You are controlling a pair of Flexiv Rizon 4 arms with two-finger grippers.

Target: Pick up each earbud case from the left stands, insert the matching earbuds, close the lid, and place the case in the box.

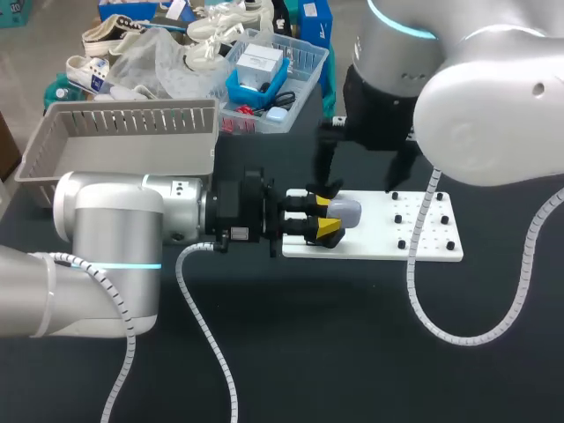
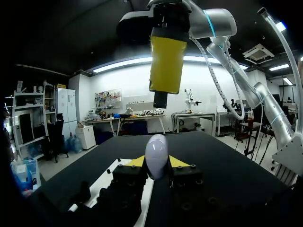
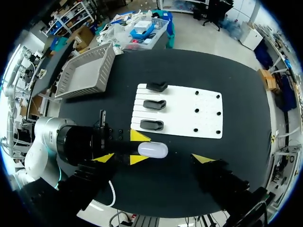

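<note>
A pale, rounded earbud case [image 1: 345, 211] with its lid down is held over the left end of the white board [image 1: 379, 242]. My left gripper [image 1: 324, 217] is shut on it from both sides. In the left wrist view the case [image 2: 156, 153] stands between the yellow tips of that gripper [image 2: 156, 163]. My right gripper [image 1: 366, 176] hangs open just above it, one yellow finger [image 2: 167, 64] showing overhead. Looking down from the right wrist, the right gripper [image 3: 154, 158] straddles the case [image 3: 152, 150] without touching it. Three black stands [image 3: 155, 104] sit empty on the board [image 3: 189, 113].
A grey slatted basket [image 1: 123, 132] stands at the back left. Behind it is a clear bin [image 1: 304, 75] of small items, beside shoes and plastic bags. Black pegs [image 1: 398, 218] dot the board's right half. My left arm's cable [image 1: 207, 335] trails over the near table.
</note>
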